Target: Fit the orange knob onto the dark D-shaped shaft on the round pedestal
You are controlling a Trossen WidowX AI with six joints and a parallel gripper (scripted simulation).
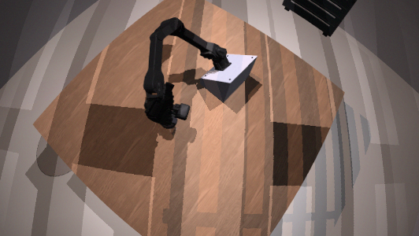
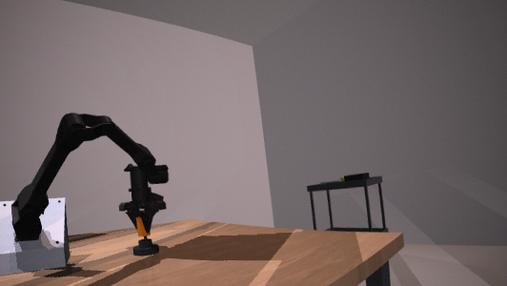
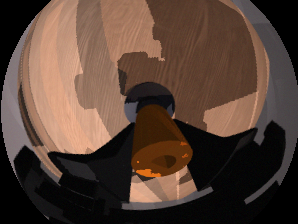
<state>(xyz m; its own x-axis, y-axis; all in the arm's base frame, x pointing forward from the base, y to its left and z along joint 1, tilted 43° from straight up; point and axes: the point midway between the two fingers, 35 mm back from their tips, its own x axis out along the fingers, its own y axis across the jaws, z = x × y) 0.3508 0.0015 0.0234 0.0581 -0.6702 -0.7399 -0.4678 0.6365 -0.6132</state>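
Observation:
The orange knob (image 2: 141, 227) (image 3: 159, 132) is held between the fingers of my gripper (image 2: 144, 231) (image 3: 153, 124), which is shut on it. In the exterior view the knob leans a little. Its lower end is just above the round dark pedestal (image 2: 146, 248) (image 3: 132, 108), with a short dark piece of the shaft (image 2: 145, 238) showing between them. In the wrist view the knob's lower end overlaps the pedestal's middle and covers the shaft. The hole's flat side is not visible. The arm hides the knob and pedestal in the top view.
The wooden table (image 1: 213, 169) (image 2: 343, 248) carries the arm's pale wedge-shaped base (image 1: 236, 71) (image 2: 45, 257), behind the gripper. A dark rack (image 1: 320, 13) and a small dark side table (image 2: 345, 183) stand away from the table. Broad shadows cross the wood.

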